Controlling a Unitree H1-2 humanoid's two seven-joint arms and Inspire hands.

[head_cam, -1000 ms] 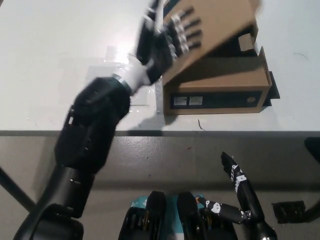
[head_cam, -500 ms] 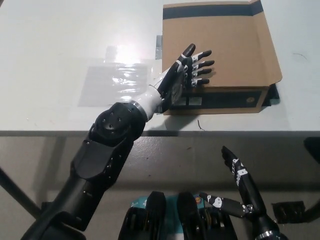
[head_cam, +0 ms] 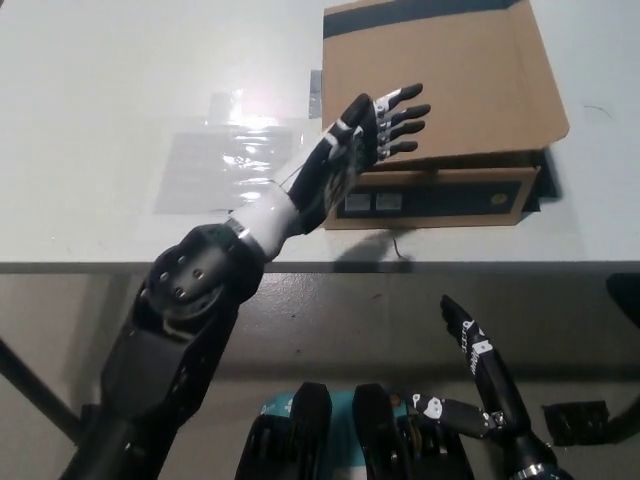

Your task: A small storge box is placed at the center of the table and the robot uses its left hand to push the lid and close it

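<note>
Our left hand point(head_cam: 365, 135) hovers open, fingers spread, over the near-left part of the lid point(head_cam: 440, 80); it has moved sideways since a moment ago. Box point(head_cam: 435, 195) labels are unreadable. Our right hand point(head_cam: 480, 375) rests open below the table point(head_cam: 120, 100).

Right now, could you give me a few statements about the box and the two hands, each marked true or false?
1. The cardboard box has its lid down over it. True.
2. The left hand grips the lid's edge. False: its fingers are spread apart above the lid.
3. The right hand rests on the table. False: it hangs below the table's edge.
4. The box sits near the table's front edge. True.
</note>
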